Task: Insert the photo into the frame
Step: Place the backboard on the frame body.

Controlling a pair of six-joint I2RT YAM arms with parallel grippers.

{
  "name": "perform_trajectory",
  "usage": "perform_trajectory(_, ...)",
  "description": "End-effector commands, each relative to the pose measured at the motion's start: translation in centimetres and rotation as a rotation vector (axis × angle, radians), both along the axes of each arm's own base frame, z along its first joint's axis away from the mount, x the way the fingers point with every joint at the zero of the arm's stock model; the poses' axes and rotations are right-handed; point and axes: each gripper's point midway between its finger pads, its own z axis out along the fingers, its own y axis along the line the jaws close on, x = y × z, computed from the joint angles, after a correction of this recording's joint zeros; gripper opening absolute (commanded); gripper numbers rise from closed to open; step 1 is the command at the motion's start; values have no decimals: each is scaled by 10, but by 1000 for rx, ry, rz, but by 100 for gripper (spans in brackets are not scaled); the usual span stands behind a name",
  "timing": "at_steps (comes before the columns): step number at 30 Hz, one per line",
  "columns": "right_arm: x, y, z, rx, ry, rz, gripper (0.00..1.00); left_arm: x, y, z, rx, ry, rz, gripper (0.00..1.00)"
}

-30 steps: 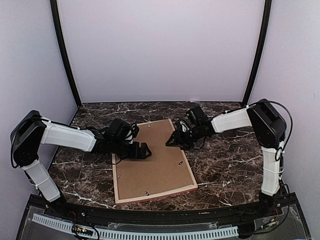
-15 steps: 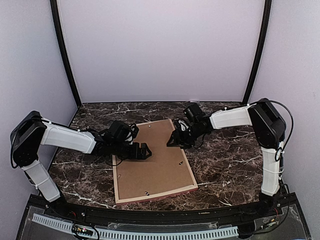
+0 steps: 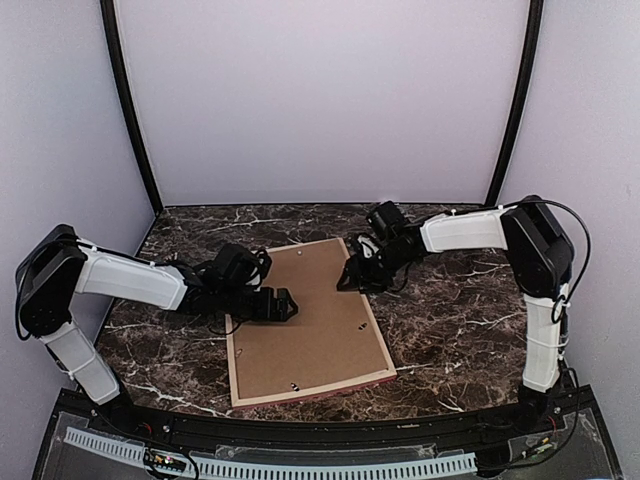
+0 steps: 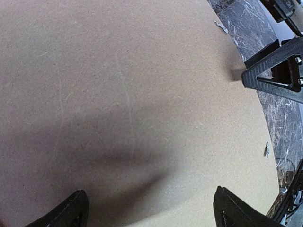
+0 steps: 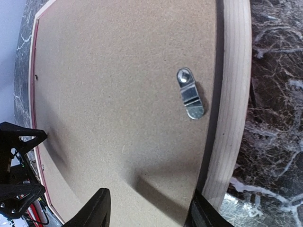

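Note:
The frame (image 3: 376,338) lies face down on the table, its light tan wooden back up, with the brown backing board (image 3: 305,325) set inside it. The photo is hidden. My left gripper (image 3: 290,304) is open and low over the board's left part; in the left wrist view (image 4: 149,198) only board (image 4: 132,94) lies between its jaws. My right gripper (image 3: 346,281) is open at the frame's far right side. In the right wrist view (image 5: 149,203) one finger is over the board (image 5: 118,94) and the other at the tan moulding (image 5: 232,94). A metal turn clip (image 5: 190,99) lies just ahead.
More small metal clips sit on the board near its right edge (image 3: 357,325) and near edge (image 3: 292,385). The dark marble table (image 3: 460,320) surrounds the frame. Black posts and pale walls close the back and sides.
My right gripper has shifted slightly to the right. My left gripper has drawn back a little to the left. The frame and board have not moved.

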Motion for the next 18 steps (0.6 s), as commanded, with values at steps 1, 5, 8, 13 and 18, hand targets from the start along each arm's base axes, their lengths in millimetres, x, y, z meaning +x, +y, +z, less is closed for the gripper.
perform_trajectory(1, 21, -16, 32, -38, -110, -35, 54, -21, 26, -24, 107, 92, 29, 95)
perform_trajectory(5, 23, -20, 40, -48, -127, -36, 54, -22, 26, -26, 109, 98, 29, 94)
perform_trajectory(8, 22, -22, 43, -58, -137, -31, 54, -23, 26, -28, 110, 104, 30, 94)
perform_trajectory(13, 21, -29, 43, -85, -157, -38, 54, -23, 27, -25, 108, 97, 28, 94)
perform_trajectory(18, 17, -34, 27, -100, -144, -40, 53, -15, 21, 4, 69, 24, 11, 96)
